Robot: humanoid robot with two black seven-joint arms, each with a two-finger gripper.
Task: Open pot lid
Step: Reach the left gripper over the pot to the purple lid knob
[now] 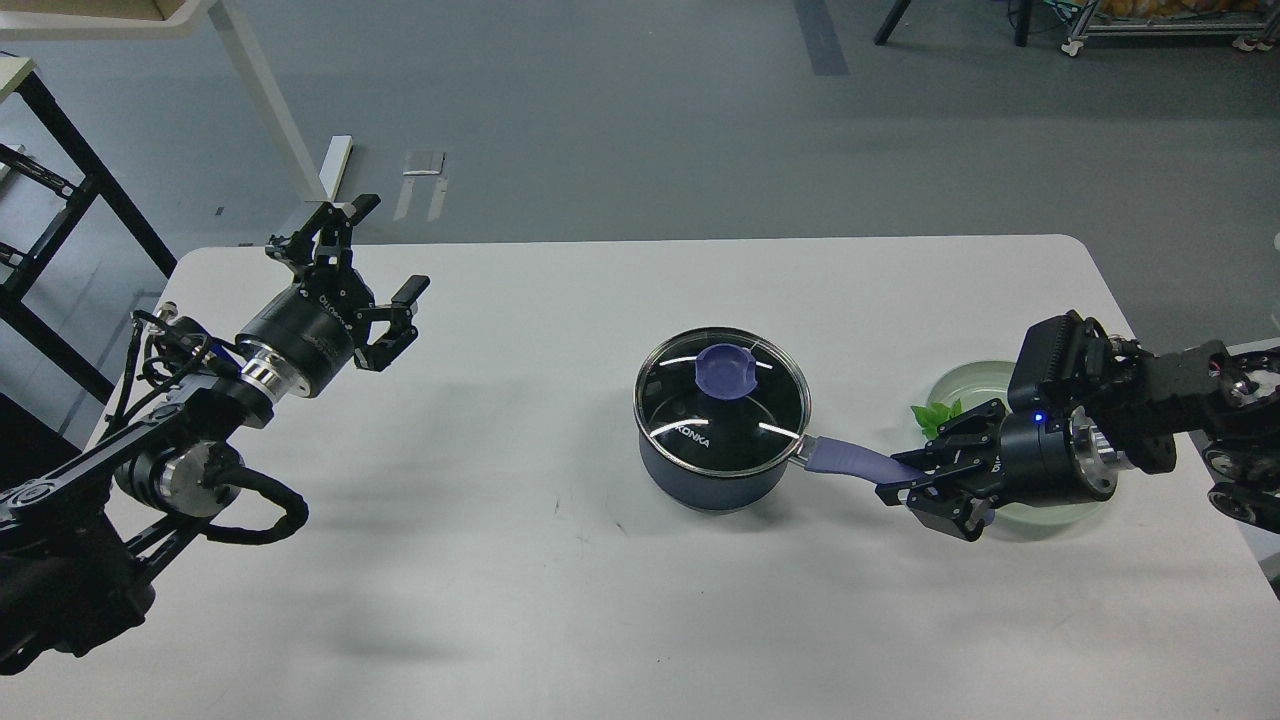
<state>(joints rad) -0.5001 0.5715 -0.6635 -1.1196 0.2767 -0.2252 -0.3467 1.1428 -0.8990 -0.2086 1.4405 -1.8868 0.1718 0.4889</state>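
A dark blue pot (705, 485) stands at the middle of the white table (560, 600). Its glass lid (680, 400) sits closed on it, with a purple knob (728, 370) on top. The pot's purple handle (845, 462) points right. My right gripper (925, 488) is closed around the far end of that handle, low over the table. My left gripper (378, 250) is open and empty, raised over the table's far left, well away from the pot.
A pale green dish (975, 375) with a green leaf (935, 415) sits under and behind my right wrist. A black rack (60, 200) stands off the table's left. White table legs (270, 110) stand beyond the far edge.
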